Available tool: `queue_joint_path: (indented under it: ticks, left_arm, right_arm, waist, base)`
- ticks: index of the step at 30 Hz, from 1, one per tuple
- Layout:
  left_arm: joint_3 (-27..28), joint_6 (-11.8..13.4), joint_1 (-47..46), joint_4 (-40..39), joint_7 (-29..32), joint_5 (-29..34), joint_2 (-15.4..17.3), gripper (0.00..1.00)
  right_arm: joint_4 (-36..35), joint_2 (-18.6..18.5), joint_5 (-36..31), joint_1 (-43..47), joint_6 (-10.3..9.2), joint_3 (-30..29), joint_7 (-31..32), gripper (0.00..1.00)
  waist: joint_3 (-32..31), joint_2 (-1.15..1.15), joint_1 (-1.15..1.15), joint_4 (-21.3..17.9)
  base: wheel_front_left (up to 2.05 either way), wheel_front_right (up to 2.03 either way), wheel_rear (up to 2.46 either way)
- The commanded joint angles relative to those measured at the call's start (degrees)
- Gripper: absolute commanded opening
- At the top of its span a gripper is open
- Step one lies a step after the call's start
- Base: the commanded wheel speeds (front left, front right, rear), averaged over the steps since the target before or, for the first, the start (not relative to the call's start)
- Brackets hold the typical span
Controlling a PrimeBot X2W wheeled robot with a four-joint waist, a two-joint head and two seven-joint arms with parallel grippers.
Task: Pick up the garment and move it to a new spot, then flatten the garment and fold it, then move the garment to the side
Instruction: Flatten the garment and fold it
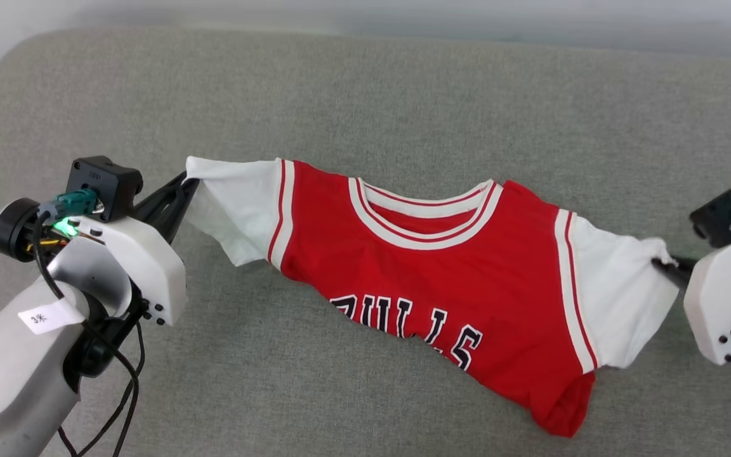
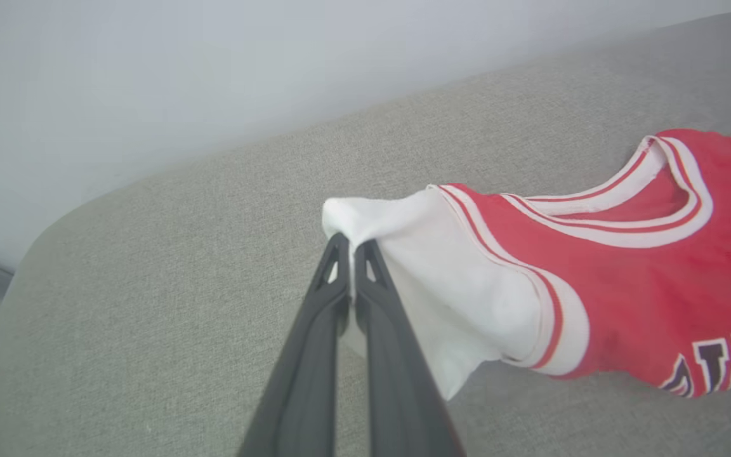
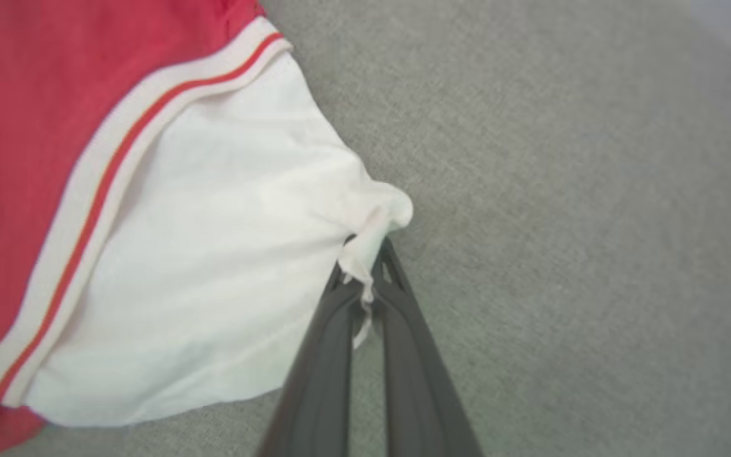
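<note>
The garment [image 1: 441, 279], a red T-shirt with white short sleeves, a striped collar and black lettering, hangs stretched between my two grippers above the grey sofa seat. My left gripper [image 1: 189, 184] is shut on the tip of the left white sleeve; the left wrist view shows the garment [image 2: 594, 279] with the cloth pinched between the left gripper [image 2: 353, 244] tips. My right gripper [image 1: 660, 261] is shut on the edge of the right white sleeve, and in the right wrist view the garment [image 3: 213, 241] bunches where the right gripper [image 3: 365, 257] grips it. The lower hem sags onto the cushion.
The grey fabric sofa seat [image 1: 365, 95] spreads wide all around the shirt, with its rounded back corner at the far left. A pale wall [image 2: 150, 76] rises behind the sofa.
</note>
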Motion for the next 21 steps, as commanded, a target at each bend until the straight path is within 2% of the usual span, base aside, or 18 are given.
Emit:
queue_joint_path:
  ticks: [1,8,9,14,21]
  left_arm:
    - [0.33,0.21,0.39,-0.32,-0.51,0.31,0.13,0.0]
    - [2.2,2.34,-0.89,-4.69,-3.83,2.1,1.2,0.0]
    - [2.82,3.08,-1.52,-6.42,-4.56,2.61,1.48,0.0]
    - [4.0,4.16,-3.97,-10.9,-5.37,4.07,1.79,0.0]
    - [5.08,4.33,-10.99,-14.02,-6.2,6.59,0.04,0.0]
  right_arm:
    - [-0.15,-0.1,-0.26,-0.86,-0.1,-0.51,-1.12,0.0]
    - [-3.26,0.1,-2.31,0.02,-0.1,-8.36,-10.27,0.0]
    - [-4.68,0.76,-3.23,0.59,-0.1,-10.99,-11.71,0.0]
    - [-9.32,2.54,-6.08,0.96,-0.1,-17.94,-13.38,0.0]
    - [-15.91,5.74,-10.56,-1.31,-0.1,-27.3,-13.24,0.0]
  waist:
    - [-1.62,0.0,0.0,-0.54]
    - [-6.3,0.0,0.0,-1.88]
    - [-7.45,0.0,0.0,-2.18]
    - [-10.07,0.0,0.0,-2.78]
    - [-12.59,0.0,0.0,-3.13]
  base:
    - [0.0,0.0,0.0]
    - [0.0,0.0,0.0]
    - [0.0,0.0,0.0]
    - [0.0,0.0,0.0]
    - [0.0,0.0,0.0]
